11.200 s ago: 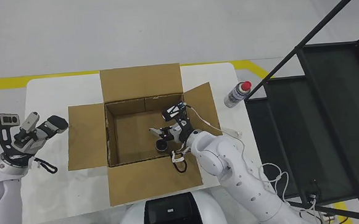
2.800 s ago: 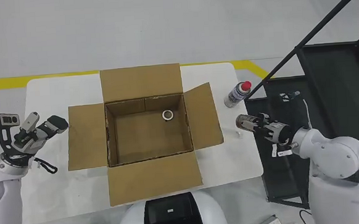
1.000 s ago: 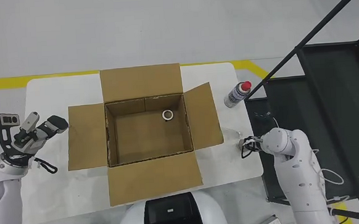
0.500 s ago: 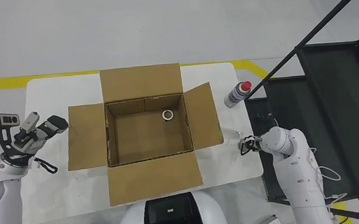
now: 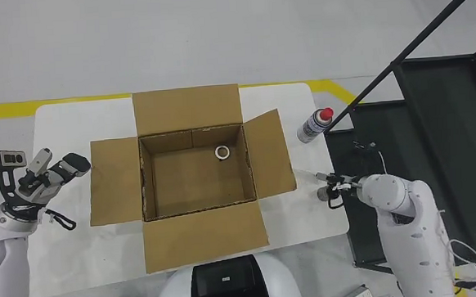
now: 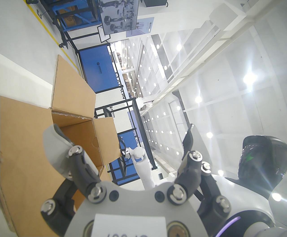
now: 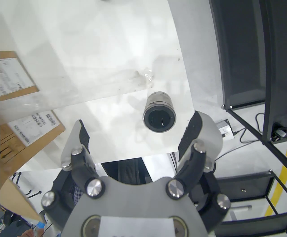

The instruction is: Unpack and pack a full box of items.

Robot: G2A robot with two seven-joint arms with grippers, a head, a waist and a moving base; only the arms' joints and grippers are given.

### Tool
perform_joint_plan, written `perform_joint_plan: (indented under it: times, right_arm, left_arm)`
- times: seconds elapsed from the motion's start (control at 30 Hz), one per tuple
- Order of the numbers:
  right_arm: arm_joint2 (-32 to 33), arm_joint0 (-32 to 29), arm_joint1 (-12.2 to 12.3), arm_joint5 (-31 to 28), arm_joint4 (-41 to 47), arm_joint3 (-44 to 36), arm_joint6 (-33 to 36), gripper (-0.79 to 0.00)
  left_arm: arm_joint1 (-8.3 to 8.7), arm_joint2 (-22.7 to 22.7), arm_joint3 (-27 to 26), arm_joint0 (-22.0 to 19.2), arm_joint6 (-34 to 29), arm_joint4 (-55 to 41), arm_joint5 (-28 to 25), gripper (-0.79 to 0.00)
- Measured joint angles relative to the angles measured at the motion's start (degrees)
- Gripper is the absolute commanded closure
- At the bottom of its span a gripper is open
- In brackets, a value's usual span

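At the left side of the table (image 5: 64,118), the left end effector (image 6: 121,130) hangs spread and empty beside the open box (image 5: 113,182). A small ring (image 5: 222,152) lies inside the box near its far wall. A spray can (image 5: 314,125) stands right of the box. Near the table's right edge a metal cylinder (image 7: 159,114) appears to stand on end, with the right end effector (image 7: 139,122) spread above it, not touching. A finger clipping it could topple it and roll it off the edge.
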Motion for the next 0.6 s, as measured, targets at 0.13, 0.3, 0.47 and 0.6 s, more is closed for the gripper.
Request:
perform_joint_plan:
  times: [0.13,0.3,0.47,0.6]
  right_arm:
    - [1.3,-5.0,0.1,-0.3,0.3,-10.3,-0.2,-0.785]
    - [1.1,-8.2,0.2,-0.5,-1.0,-20.3,-1.2,-0.785]
    - [-1.8,-6.3,0.5,-2.1,-2.4,-25.1,-1.7,-0.785]
    - [-6.9,-1.3,0.8,-3.9,-4.5,-25.0,-1.2,-0.785]
  left_arm:
    - [0.00,0.0,0.0,0.0,0.0,0.0,0.0,-0.785]
    - [0.00,0.0,0.0,0.0,0.0,0.0,0.0,-0.785]
    - [0.00,0.0,0.0,0.0,0.0,0.0,0.0,-0.785]
    - [0.00,0.0,0.0,0.0,0.0,0.0,0.0,-0.785]
